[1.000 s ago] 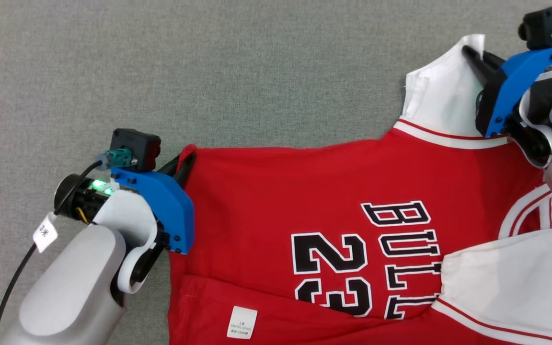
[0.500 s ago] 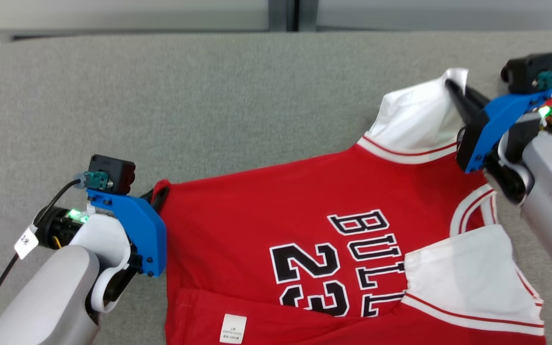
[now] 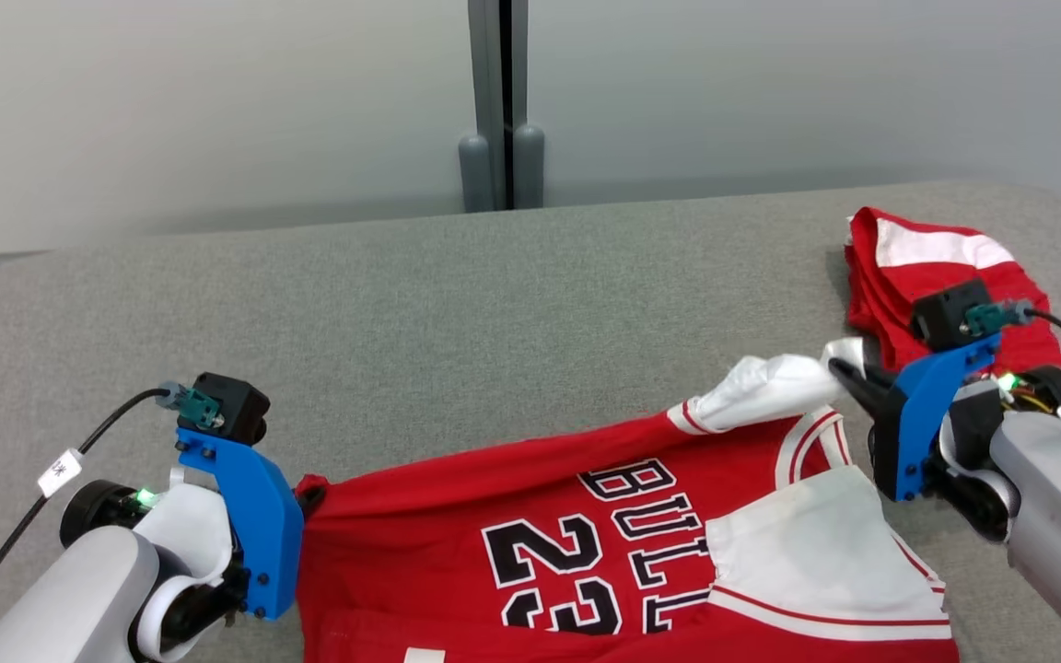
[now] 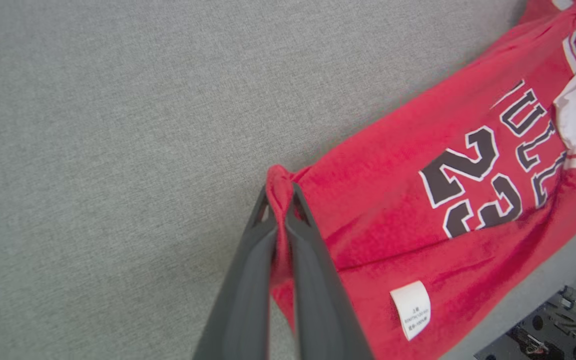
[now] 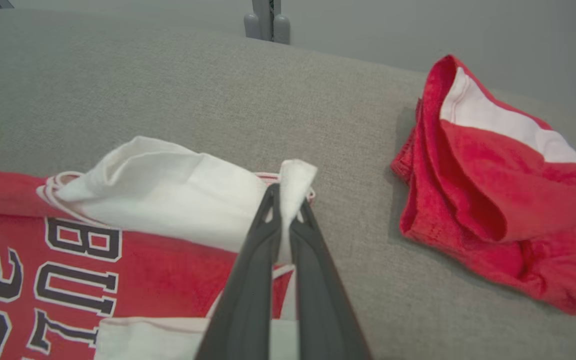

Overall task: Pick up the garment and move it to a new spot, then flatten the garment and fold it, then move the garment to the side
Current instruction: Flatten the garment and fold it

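**Item 1: jersey** (image 3: 402, 534). Red, printed face up. It lies along the near side of the grey worktop (image 3: 494, 304), from 7 to 5 o'clock in the head view, and runs off that view's bottom edge. The black-and-white lettering (image 3: 577, 562) reads "23" plus letters beginning "BUL". A white care label (image 4: 412, 309) sits on the near folded hem. One white sleeve panel (image 3: 807, 552) lies flat over the chest at 5 o'clock.

**Item 2: left pincer** (image 4: 280, 192). At 8 o'clock. The jaws are closed to a thin slit on a bunched red corner of the jersey, and the cloth is pinched between the two dark fingers.

**Item 3: right pincer** (image 5: 285, 192). Between 3 and 4 o'clock. The jaws are drawn almost together on the tip of the far white sleeve (image 3: 770, 391). That sleeve is puffed and gathered at the jersey's far edge. Its tip is lifted clear of the worktop.

**Item 4: red cloth** (image 3: 945, 276). It has a white band and lies crumpled in a heap at 2 o'clock. It is just beyond the right pincer and apart from the jersey.

**Item 5: post** (image 3: 494, 101). Grey and upright, at 12 o'clock past the worktop's far edge, against a pale wall (image 3: 217, 110).
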Robot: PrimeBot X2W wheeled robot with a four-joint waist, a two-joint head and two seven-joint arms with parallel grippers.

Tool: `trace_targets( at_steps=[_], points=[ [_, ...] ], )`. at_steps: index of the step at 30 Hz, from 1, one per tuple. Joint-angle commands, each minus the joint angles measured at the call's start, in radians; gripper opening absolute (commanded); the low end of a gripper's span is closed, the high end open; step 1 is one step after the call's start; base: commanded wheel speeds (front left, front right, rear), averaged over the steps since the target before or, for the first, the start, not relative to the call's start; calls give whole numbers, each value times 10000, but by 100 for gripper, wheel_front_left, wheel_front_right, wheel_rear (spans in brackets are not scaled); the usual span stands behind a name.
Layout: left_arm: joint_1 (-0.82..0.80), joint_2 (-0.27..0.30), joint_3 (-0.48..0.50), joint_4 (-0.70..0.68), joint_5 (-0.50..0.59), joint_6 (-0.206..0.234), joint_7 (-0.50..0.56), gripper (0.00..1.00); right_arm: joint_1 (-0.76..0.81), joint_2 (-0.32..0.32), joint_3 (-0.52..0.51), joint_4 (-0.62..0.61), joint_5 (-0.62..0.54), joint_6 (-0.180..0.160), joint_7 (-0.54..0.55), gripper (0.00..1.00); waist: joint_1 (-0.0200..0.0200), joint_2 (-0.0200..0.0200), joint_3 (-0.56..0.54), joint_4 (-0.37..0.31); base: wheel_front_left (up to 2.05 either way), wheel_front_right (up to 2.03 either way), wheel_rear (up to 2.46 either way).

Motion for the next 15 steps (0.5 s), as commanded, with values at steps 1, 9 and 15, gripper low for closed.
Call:
trace_targets(
  at_steps=[1, 9, 15],
  points=[
    [115, 73, -14, -64, -52, -37, 105, 0, 273, -124, 78, -122, 104, -2, 148, 0, 3, 1, -336, -266, 0, 0, 0],
    [923, -17, -491, 32, -871, -244, 1103, 0, 1318, -686, 718, -1280, 772, -2, 1885, 0, 3, 1, -845, -471, 0, 0, 0],
    [1156, -208, -651, 533, -1111, -412, 1051, 100, 1891, -978, 942, -1697, 1209, -2, 2938, 91, 3, 1, -856, -489, 0, 0, 0]
  ],
)
